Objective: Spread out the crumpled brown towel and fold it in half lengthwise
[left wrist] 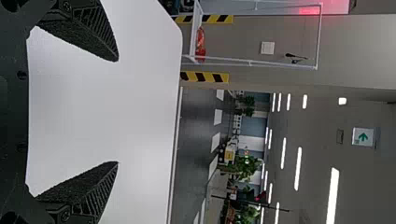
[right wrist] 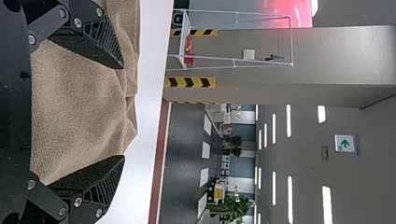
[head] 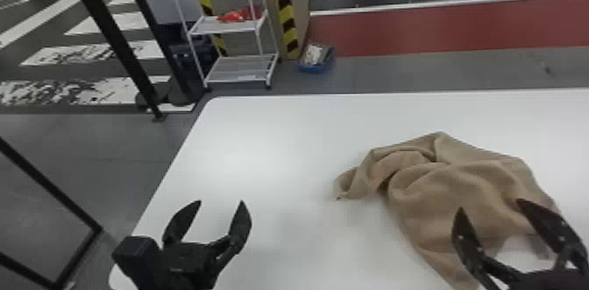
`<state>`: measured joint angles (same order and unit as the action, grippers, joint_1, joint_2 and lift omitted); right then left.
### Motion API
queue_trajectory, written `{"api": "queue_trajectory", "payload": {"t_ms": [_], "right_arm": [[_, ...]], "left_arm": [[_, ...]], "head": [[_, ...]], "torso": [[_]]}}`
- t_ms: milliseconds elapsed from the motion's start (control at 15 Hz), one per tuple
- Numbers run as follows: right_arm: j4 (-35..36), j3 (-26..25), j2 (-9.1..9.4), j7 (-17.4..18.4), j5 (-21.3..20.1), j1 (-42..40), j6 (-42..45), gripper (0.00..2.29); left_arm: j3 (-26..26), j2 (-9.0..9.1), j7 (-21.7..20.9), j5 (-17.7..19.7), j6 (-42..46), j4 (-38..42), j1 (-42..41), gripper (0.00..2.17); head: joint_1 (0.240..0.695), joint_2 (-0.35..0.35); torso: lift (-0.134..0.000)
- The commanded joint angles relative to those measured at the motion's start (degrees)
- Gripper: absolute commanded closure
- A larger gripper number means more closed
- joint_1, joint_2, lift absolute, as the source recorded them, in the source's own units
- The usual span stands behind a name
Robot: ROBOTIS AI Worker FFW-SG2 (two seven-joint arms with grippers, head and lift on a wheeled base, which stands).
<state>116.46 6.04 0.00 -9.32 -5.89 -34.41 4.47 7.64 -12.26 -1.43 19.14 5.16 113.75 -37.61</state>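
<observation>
The brown towel (head: 455, 179) lies crumpled on the right half of the white table, with folds bunched at its left and a part trailing toward the front edge. Over its near right part is my right gripper (head: 488, 206), fingers wide apart and nothing held. The right wrist view has that gripper (right wrist: 123, 112) open, with the towel (right wrist: 84, 102) beyond its fingers. Well left of the towel, my left gripper (head: 221, 202) stands open above the table's front left area. In the left wrist view, white tabletop lies behind the open left gripper (left wrist: 117, 112).
The white table (head: 271, 144) has its left edge running past the left arm. On the floor behind it stand a white wire shelf (head: 239, 68), a blue bin (head: 316, 59) and black posts (head: 118, 48) at the left.
</observation>
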Motion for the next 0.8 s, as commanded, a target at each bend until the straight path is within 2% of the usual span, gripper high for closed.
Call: {"api": "queue_trajectory", "payload": {"t_ms": [0,733], "right_arm": [[-0.36,-0.07,0.05,0.0,0.0,-0.04,-0.03,0.23],[-0.45,-0.33,0.05,0.0,0.09,-0.57,0.67,0.23]], "left_arm": [[0.0,0.13,0.11,0.02,0.33,0.25,-0.01,0.1],[-0.26,0.48,-0.16,0.02,0.33,0.69,-0.18,0.1]], "head": [[0.695,0.264],[0.695,0.259]], "torso": [[-0.124],[-0.124]]}}
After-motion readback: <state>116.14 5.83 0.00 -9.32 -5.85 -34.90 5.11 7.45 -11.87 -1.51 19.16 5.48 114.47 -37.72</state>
